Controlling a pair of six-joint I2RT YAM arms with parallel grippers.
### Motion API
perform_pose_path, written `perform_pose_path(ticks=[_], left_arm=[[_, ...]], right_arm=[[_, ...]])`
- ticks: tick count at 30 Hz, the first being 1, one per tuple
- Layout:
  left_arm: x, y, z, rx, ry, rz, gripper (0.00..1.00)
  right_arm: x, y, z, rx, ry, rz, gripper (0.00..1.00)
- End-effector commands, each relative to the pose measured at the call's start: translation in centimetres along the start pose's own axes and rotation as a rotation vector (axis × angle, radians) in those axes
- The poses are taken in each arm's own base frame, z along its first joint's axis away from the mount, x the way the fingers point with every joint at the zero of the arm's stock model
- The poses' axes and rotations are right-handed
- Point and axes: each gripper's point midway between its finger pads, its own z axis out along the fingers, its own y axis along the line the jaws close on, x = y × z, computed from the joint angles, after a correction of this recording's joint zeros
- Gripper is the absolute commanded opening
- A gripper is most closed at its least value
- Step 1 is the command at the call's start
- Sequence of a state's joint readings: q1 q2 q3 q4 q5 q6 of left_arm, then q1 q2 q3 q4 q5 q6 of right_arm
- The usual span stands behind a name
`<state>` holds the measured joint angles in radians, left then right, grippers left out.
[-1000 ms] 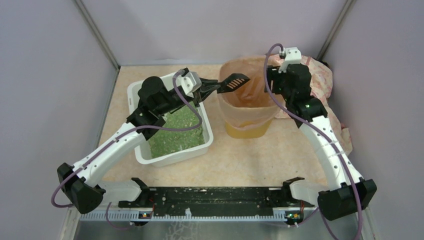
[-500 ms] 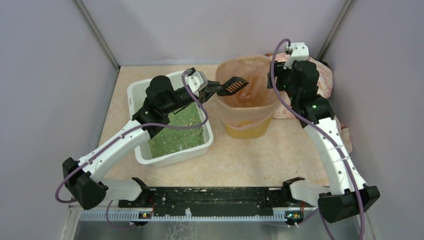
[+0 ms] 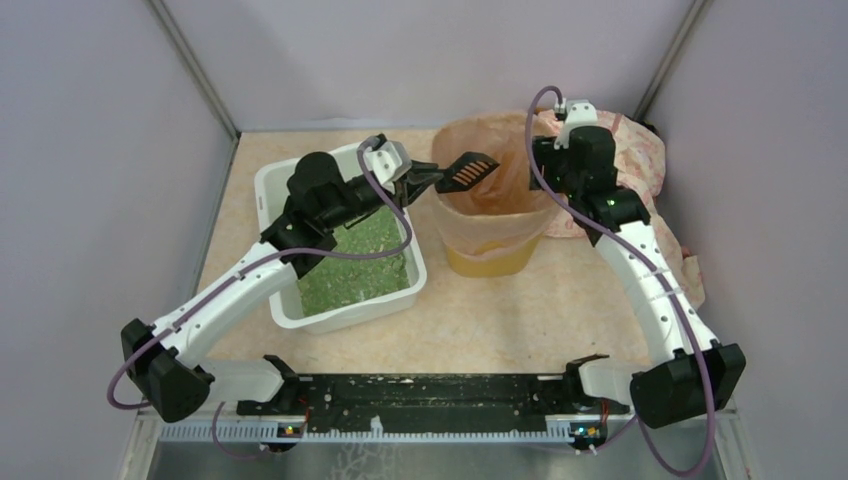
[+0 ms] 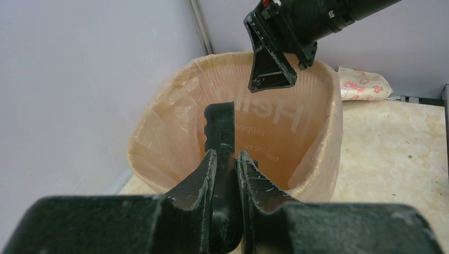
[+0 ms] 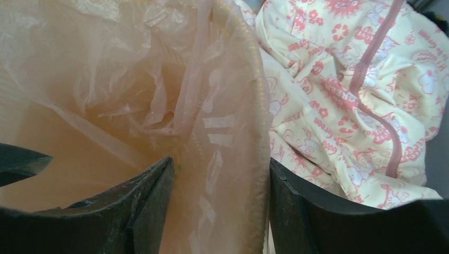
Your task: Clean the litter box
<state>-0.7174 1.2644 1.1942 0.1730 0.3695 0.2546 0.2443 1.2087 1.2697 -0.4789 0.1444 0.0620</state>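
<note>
On the worktop (image 3: 500, 320), top view, counts: one bin (image 3: 495, 262) lined with one peach bag (image 3: 510, 195), one white litter box (image 3: 268, 190) holding green litter (image 3: 350, 270), one black slotted scoop (image 3: 468, 170), one flowered cloth (image 3: 645, 150), two arms.
Litter box: just left of the bin, standing on the worktop.
Scoop: head over the bin's left rim, handle running left.
Left gripper (image 3: 428, 178): at the bin's left side, fingers closed on the scoop handle.
Right gripper (image 3: 548, 178): at the bin's far right rim; its fingers cannot be made out from here.
Cloth: behind and right of the bin.
Room: beige mottled worktop, pale lilac walls (image 3: 100, 150), metal corner posts (image 3: 195, 70), one black rail (image 3: 430, 395) at the near edge.
Left wrist view: left gripper (image 4: 226, 156) pinched tight on the scoop (image 4: 219, 124), which points into the bin (image 4: 159, 143); one black finger of the right gripper dips at the bin's far rim.
Right wrist view: right gripper (image 5: 221, 164) with fingers parted, one inside and one outside the bin's rim (image 5: 249, 106); whether they press on it I cannot tell. The cloth (image 5: 344, 95) lies just beyond the bin.
</note>
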Motion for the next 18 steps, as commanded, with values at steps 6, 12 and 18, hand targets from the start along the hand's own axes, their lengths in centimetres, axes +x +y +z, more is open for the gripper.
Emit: perform_pose_path(ticks=[6,12,18], left_arm=[[-2.4,1.0,-0.9,-0.058,-0.013,-0.042,0.0],[-3.3,1.5,-1.3,-0.089,-0.033,-0.039,0.0],[-4.3,2.1,-2.1,-0.129,-0.048,-0.035,0.0]], right_arm=[[0.5,3.3,0.8,-0.18,0.009,0.055,0.58],[0.2,5.6,1.2,-0.296,-0.009,0.1,0.58],[-0.4,7.5,1.5,-0.38,-0.025,0.119,0.57]])
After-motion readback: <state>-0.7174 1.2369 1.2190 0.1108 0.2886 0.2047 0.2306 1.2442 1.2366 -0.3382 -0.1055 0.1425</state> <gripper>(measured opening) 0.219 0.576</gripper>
